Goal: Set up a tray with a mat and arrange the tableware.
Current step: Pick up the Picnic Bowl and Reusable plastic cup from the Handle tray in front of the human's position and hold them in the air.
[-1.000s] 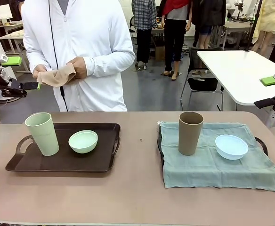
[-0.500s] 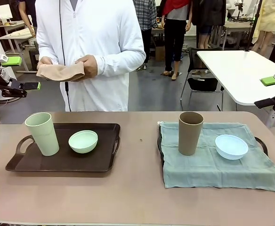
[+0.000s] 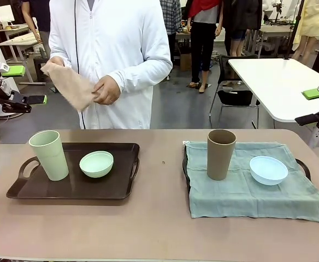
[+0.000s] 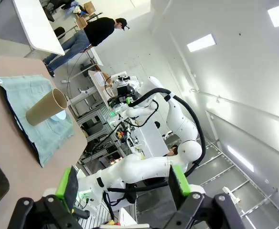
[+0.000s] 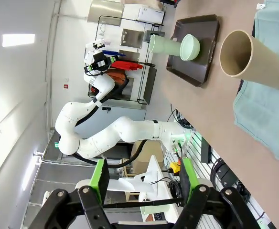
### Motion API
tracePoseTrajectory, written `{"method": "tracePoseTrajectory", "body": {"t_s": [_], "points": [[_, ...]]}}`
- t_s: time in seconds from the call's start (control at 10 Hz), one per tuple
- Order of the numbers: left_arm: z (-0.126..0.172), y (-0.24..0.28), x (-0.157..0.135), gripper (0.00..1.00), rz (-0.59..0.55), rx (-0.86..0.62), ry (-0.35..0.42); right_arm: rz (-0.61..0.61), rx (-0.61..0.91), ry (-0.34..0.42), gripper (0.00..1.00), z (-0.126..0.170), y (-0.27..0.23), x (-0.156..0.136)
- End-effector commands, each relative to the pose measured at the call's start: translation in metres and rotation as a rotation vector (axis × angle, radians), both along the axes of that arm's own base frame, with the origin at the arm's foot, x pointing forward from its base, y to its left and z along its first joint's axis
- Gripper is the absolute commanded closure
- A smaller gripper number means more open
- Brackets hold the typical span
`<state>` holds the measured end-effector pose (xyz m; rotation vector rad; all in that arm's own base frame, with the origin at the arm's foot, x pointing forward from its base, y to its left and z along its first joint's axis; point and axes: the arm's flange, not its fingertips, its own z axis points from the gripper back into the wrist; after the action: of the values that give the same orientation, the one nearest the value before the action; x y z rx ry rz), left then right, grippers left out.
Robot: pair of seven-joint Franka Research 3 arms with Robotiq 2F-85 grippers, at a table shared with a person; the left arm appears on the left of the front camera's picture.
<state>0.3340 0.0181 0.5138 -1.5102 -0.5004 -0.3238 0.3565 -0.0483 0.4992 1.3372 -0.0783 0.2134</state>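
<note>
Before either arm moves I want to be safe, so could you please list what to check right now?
1. Left gripper open, empty: ok.
2. Right gripper open, empty: ok.
3. Left tray covered: not ok, bare under green cup and green bowl.
4. Mat on right tray, brown cup and blue bowl upright on it: ok.
5. Person's hands off the table, holding a beige cloth: ok.

Left gripper (image 4: 123,181) stands open, nothing between its pads. Brown cup (image 4: 45,108) stands on the mat (image 4: 20,90); bowl (image 4: 59,115) just beside it. Right arm (image 4: 177,119) beyond the table (image 4: 5,143).
</note>
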Motion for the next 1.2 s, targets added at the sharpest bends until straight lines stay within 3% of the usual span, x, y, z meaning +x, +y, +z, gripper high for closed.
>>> {"method": "tracePoseTrajectory", "body": {"t_s": [0.0,0.6,0.7,0.8,1.1], "points": [[0.002,0.000,0.000,0.00,0.007,-0.020,-0.001,-0.001,-0.019,0.013,0.22,0.001,-0.002,0.002],[0.002,0.000,0.000,0.00,0.007,-0.020,-0.001,0.000,0.000,0.000,0.22,0.000,0.000,0.000],[0.000,0.000,0.000,0.00,0.000,0.000,0.000,-0.002,-0.040,-0.046,0.22,0.030,0.015,-0.001],[0.018,0.025,0.007,0.00,-0.046,0.094,-0.077,-0.027,-0.143,-0.048,0.22,0.064,0.044,0.001],[0.042,0.065,0.025,0.00,-0.022,0.615,-0.353,-0.087,-0.624,0.000,0.22,0.136,0.176,0.012]]}}
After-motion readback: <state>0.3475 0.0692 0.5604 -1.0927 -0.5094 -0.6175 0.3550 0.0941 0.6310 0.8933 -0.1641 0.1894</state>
